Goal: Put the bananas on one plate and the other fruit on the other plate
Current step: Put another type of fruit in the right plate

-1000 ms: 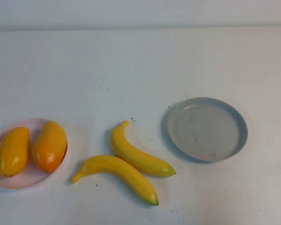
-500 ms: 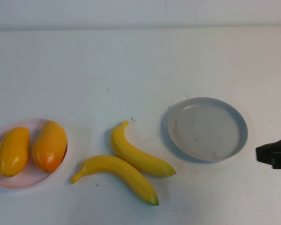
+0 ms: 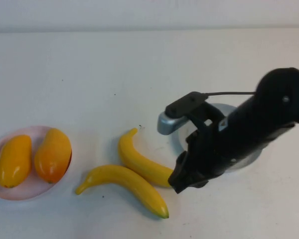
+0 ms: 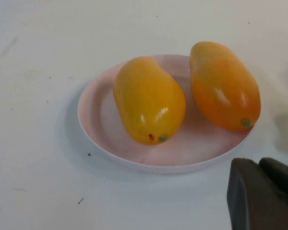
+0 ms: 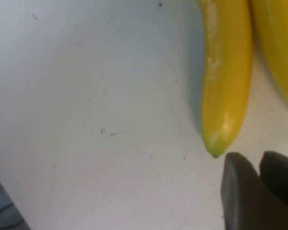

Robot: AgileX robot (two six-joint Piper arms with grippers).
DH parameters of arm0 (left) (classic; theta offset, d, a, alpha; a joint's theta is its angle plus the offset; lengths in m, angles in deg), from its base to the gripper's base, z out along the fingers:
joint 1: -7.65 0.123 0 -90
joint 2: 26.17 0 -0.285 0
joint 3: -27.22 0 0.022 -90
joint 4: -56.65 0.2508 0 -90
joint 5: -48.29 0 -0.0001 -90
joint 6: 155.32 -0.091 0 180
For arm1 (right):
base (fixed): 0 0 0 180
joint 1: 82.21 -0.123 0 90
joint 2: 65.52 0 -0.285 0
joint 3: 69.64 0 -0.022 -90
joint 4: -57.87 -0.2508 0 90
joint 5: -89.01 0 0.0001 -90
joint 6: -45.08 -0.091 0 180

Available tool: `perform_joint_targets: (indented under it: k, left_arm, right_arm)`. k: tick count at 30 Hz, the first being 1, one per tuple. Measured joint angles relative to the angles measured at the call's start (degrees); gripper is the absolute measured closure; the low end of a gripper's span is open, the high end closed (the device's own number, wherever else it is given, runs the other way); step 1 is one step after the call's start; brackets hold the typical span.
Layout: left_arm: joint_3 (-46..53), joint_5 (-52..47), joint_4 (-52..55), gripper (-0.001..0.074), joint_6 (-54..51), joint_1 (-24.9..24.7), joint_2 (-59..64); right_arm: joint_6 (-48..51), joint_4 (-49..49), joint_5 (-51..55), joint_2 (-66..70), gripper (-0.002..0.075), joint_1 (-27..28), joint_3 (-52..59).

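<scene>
High view: white counter (image 3: pixel 89 74); mangoes (image 3: pixel 52 154) on pink plate (image 3: pixel 25 194), bananas (image 3: pixel 144 164) between plates, right claw (image 3: pixel 182 180) at banana end, grey plate (image 3: pixel 249 157) behind.
Left wrist: left claw (image 4: pixel 264 194) together, near pink plate.
Right wrist: fingers barely apart; widen, straddle mid-banana.

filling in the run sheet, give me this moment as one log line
mangoes: on pink plate | bananas: on table | grey plate: no fruit seen | right pincer: near banana tip, holding nothing | left pincer: shut, beside pink plate
</scene>
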Motion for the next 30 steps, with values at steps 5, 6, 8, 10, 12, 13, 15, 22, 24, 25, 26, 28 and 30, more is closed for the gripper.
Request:
perform_joint_targets:
  k: [5, 6, 8, 10, 12, 13, 15, 22, 24, 25, 26, 28, 30]
  left_arm:
    - [0.0, 0.0, 0.0, 0.0731, 0.0, 0.0, 0.0]
    - [0.0, 0.0, 0.0, 0.0731, 0.0, 0.0, 0.0]
    - [0.0, 0.0, 0.0, 0.0731, 0.0, 0.0, 0.0]
    - [0.0, 0.0, 0.0, 0.0731, 0.0, 0.0, 0.0]
    - [0.0, 0.0, 0.0, 0.0731, 0.0, 0.0, 0.0]
    - [0.0, 0.0, 0.0, 0.0731, 0.0, 0.0, 0.0]
    - [0.0, 0.0, 0.0, 0.0731, 0.0, 0.0, 0.0]
    - [0.0, 0.0, 0.0, 0.0731, 0.0, 0.0, 0.0]
    - [0.0, 0.0, 0.0, 0.0731, 0.0, 0.0, 0.0]
    - [0.0, 0.0, 0.0, 0.0731, 0.0, 0.0, 0.0]
    - [0.0, 0.0, 0.0, 0.0731, 0.0, 0.0, 0.0]
    - [0.0, 0.0, 0.0, 0.0731, 0.0, 0.0, 0.0]
    - [0.0, 0.0, 0.0, 0.0731, 0.0, 0.0, 0.0]
  right_arm:
    - [0.0, 1.7, 8.2, 11.4, 0.0506, -1.2, -12.6]
    - [0.0, 2.2, 9.7, 13.8, 0.0469, -1.2, -15.3]
    - [0.0, 4.0, 11.9, 17.5, 0.0426, -1.2, -19.9]
    - [0.0, 6.3, 13.8, 21.0, 0.0404, -1.3, -24.2]
    - [0.0, 8.6, 14.7, 23.5, 0.0396, -1.6, -27.6]
    - [0.0, 9.6, 15.0, 24.6, 0.0393, -1.7, -28.9]
    - [-0.1, 11.2, 14.9, 26.4, 0.0392, -2.2, -30.6]
    - [-0.1, 15.9, 13.9, 31.0, 0.0389, -3.2, -33.2]
    - [-0.1, 16.6, 13.9, 31.8, 0.0388, -3.3, -33.2]
    - [-0.1, 16.7, 13.9, 32.3, 0.0388, -3.3, -33.2]
    - [-0.1, 16.8, 13.8, 32.4, 0.0388, -3.3, -33.2]
    - [-0.1, 16.9, 13.8, 32.8, 0.0388, -3.3, -33.2]
    - [-0.1, 16.9, 13.7, 33.2, 0.0388, -3.3, -33.2]
